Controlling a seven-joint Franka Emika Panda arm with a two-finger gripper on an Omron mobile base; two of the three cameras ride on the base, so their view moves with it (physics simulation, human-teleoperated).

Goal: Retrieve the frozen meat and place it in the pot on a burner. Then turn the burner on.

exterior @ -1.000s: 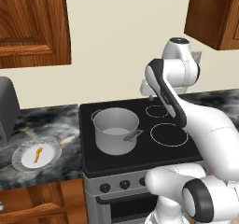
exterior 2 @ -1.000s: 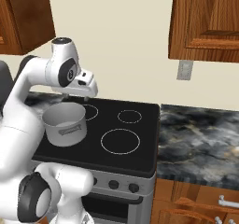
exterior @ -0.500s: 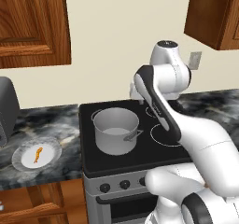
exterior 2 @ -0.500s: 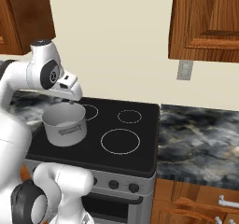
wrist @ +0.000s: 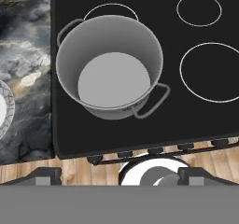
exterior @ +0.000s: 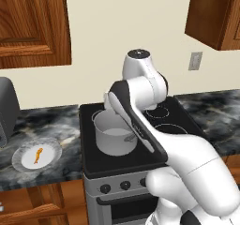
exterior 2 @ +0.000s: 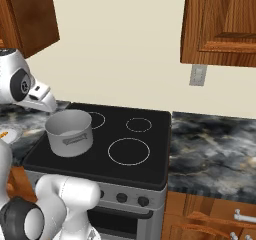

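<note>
With the arm swung left above the empty pot (wrist: pixel 112 69), the spread claw (wrist: pixel 114 174) is still some way from the frozen meat (exterior: pixel 37 156).

The pot (wrist: pixel 111 65) stands lidless on the front-left burner of the black stovetop (wrist: pixel 186 120), its mouth wide and its inside bare — nothing blocks a straight drop into it; its two loop handles jut from the sides, one toward the right and slightly front, one toward the left and slightly back. The other three burner rings lie flat and bare; that side of the stovetop is free. Left of the stove, the dark marble counter (exterior: pixel 51 125) runs unobstructed from the stove edge to the plate (exterior: pixel 51 149), where the frozen meat (exterior: pixel 37 156) lies uncovered; a dark appliance (exterior: pixel 7 109) stands behind the plate, near the wall. Wooden cabinets (exterior: pixel 33 22) hang above — well clear of the counter.
</note>
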